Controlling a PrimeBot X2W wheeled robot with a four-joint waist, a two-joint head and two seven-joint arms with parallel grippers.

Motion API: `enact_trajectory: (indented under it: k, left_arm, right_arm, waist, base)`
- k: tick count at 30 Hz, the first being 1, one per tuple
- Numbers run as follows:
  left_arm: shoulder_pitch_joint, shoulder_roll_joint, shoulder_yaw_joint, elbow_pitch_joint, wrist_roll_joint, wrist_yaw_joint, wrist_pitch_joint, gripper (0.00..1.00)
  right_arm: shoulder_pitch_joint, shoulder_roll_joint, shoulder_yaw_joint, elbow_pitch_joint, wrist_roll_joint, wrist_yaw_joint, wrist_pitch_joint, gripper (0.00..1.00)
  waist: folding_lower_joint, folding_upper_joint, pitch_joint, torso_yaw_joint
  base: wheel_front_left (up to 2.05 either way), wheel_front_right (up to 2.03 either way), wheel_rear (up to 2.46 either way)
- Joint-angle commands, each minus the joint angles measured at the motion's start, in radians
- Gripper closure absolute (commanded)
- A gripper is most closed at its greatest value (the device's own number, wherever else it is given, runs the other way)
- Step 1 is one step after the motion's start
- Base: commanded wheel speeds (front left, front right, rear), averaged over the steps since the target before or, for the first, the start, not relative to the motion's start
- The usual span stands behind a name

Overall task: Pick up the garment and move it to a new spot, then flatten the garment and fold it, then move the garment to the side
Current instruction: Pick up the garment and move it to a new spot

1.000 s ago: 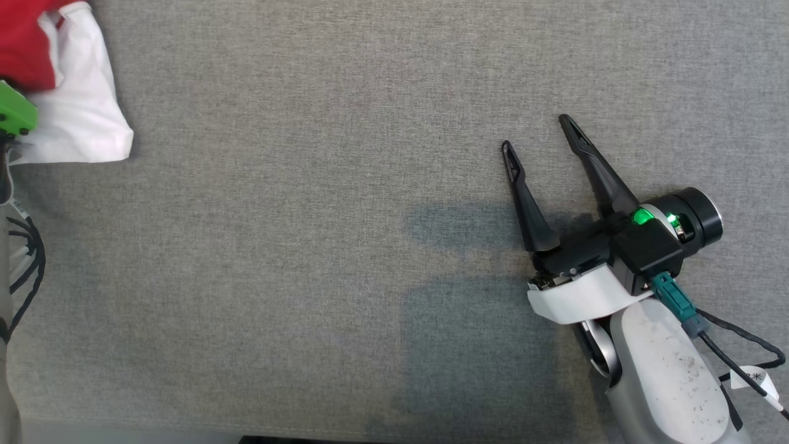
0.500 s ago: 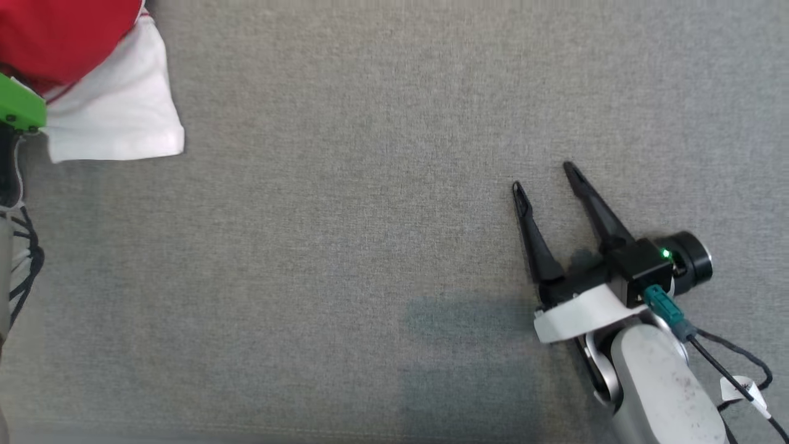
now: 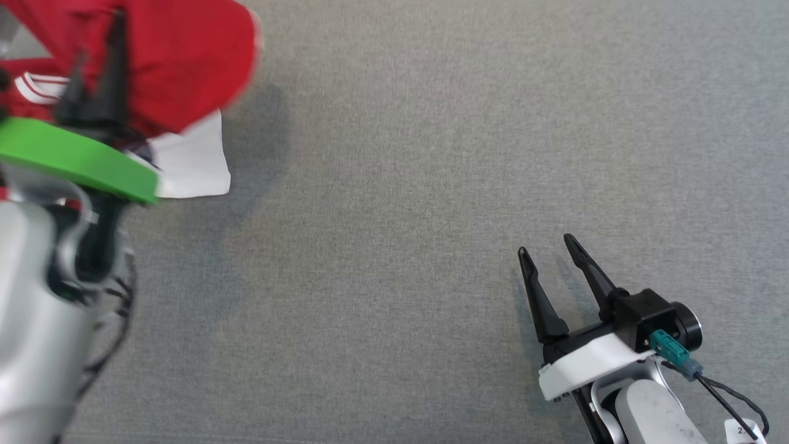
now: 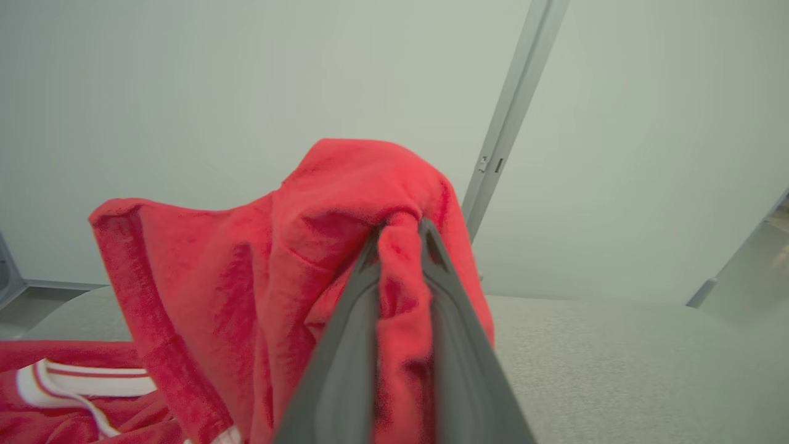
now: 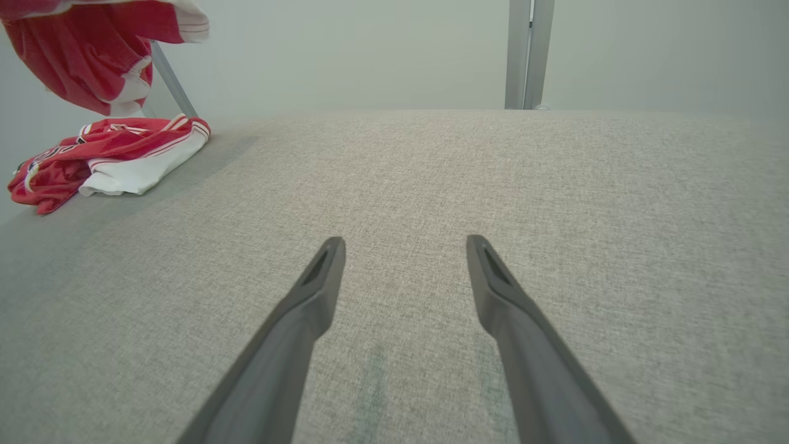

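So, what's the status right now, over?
Left jaws shut on red garment, all of it lifted, another garment bunched on grey table. Right jaws open, holding nothing. No obstacle seen.

- A grey woven-fabric surface (image 3: 394, 185) spans the whole head view.
- Faint darker streaks (image 5: 370, 382) mark the weave in the right wrist view.
- A plain pale wall (image 4: 185, 74) stands behind the surface.
- A grey metal post (image 5: 529, 55) rises upright against that wall at the surface's far edge.
- A thinner grey bar (image 5: 172, 83) leans at a slant.
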State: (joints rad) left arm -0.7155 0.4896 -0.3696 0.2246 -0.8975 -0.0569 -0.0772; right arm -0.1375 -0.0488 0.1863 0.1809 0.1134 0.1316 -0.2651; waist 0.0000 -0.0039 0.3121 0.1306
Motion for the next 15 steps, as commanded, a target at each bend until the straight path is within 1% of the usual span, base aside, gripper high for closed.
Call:
enact_trajectory:
  k: [1,5,8,9,10,12,15]
  left_arm:
    - [0.063,-0.023,-0.028,-0.119,-0.011,0.039,0.029,1.0]
    - [0.153,-0.078,-0.108,-0.337,-0.001,0.105,0.078,1.0]
    - [0.202,-0.132,-0.194,-0.456,0.001,0.13,0.113,1.0]
    - [0.213,-0.147,-0.221,-0.481,0.003,0.134,0.125,1.0]
    - [0.213,-0.147,-0.221,-0.481,0.003,0.134,0.125,1.0]
    - [0.232,-0.174,-0.277,-0.504,0.015,0.14,0.144,1.0]
    - [0.252,-0.21,-0.344,-0.484,0.035,0.139,0.15,1.0]
  right_arm:
    - [0.024,-0.003,-0.003,0.002,0.011,-0.002,0.001,0.0]
    - [0.035,-0.003,-0.007,0.002,0.024,-0.002,0.001,0.0]
    - [0.035,-0.003,-0.012,-0.003,0.029,-0.002,0.001,0.0]
    - [0.034,-0.003,-0.015,-0.004,0.031,-0.002,0.001,0.0]
    - [0.034,-0.003,-0.015,-0.004,0.031,-0.002,0.001,0.0]
    - [0.03,-0.003,-0.018,-0.008,0.037,-0.002,0.001,0.0]
    - [0.024,-0.003,-0.024,-0.011,0.04,-0.002,0.001,0.0]
  waist:
    - [0.0,0.0039,-0.075,-0.027]
    - [0.0,0.0039,-0.096,-0.058]
    - [0.0,0.0039,-0.101,-0.087]
    - [0.0,0.0039,-0.1,-0.097]
    - [0.0,0.0039,-0.1,-0.097]
    - [0.0,0.0039,-0.097,-0.119]
    - [0.0,0.0039,-0.089,-0.156]
  base:
    - [0.0,0.0,0.0]
    - [0.0,0.0,0.0]
    - [0.0,0.0,0.0]
    - [0.0,0.0,0.0]
    - [0.0,0.0,0.0]
    - [0.0,0.0,0.0]
    - [0.0,0.0,0.0]
